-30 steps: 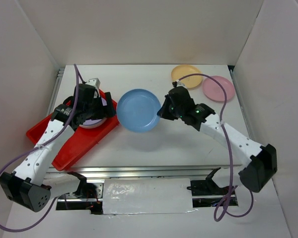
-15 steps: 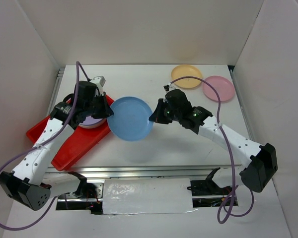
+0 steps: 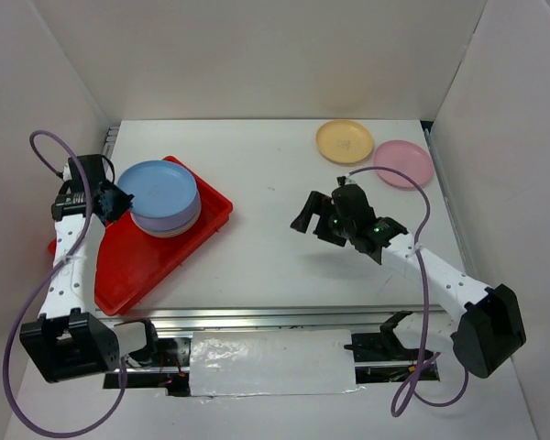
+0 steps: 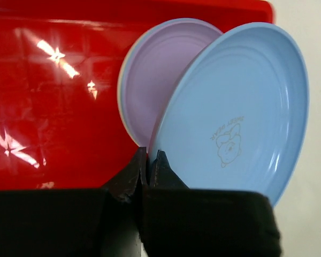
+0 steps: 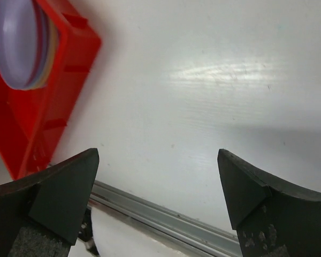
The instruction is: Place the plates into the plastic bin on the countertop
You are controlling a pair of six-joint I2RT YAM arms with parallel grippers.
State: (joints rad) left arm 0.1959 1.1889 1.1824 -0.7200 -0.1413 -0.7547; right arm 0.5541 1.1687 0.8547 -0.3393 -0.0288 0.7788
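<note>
Blue plate [image 3: 158, 186] lies over a purple plate [image 4: 150, 80] in the bin [image 3: 128, 266] at left, left gripper [image 4: 148, 158] clenched on its rim. Right gripper [image 3: 313, 213], spread and empty, is nearer the yellow plate [image 3: 344, 141] and pink plate [image 3: 403, 163], far-right of it.

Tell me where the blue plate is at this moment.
In the top view the blue plate is on the left, over the plate stack in the red bin, its rim pinched by the left claw.
</note>
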